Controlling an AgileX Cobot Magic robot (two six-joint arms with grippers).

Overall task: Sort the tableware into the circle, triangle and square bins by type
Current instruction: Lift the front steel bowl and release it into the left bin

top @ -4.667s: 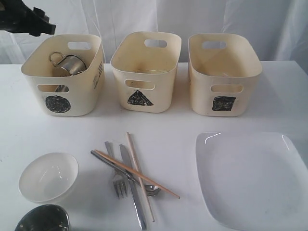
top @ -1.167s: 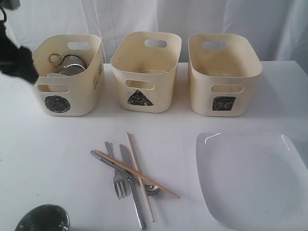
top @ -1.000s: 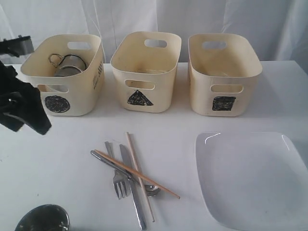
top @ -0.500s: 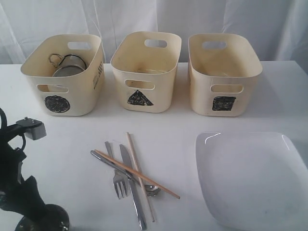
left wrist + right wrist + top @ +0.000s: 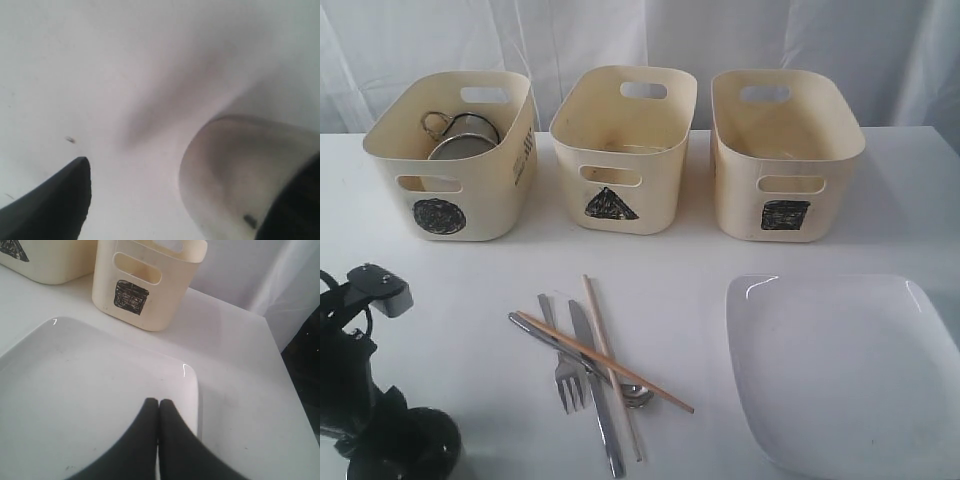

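Note:
My left gripper (image 5: 400, 450) has come down at the table's front left corner and covers the steel bowl in the exterior view. In the left wrist view it (image 5: 195, 172) stands open, with the steel bowl (image 5: 235, 170) and its rim between the two dark fingers (image 5: 50, 205). The circle bin (image 5: 445, 165) holds a steel cup (image 5: 460, 135). The triangle bin (image 5: 620, 150) and square bin (image 5: 785, 155) stand to its right. Fork (image 5: 560, 375), knife (image 5: 595, 400), spoon (image 5: 635, 395) and chopsticks (image 5: 605, 360) lie crossed in the middle. My right gripper (image 5: 159, 402) is shut above the white square plate (image 5: 75, 390).
The square plate (image 5: 845, 370) fills the front right of the table. A white curtain hangs behind the bins. The table's right edge (image 5: 285, 370) runs close to the plate, with a dark drop beyond it.
The white bowl is gone from the table's front left. My left arm has swung from above the circle bin down to the front left corner, onto the steel bowl.

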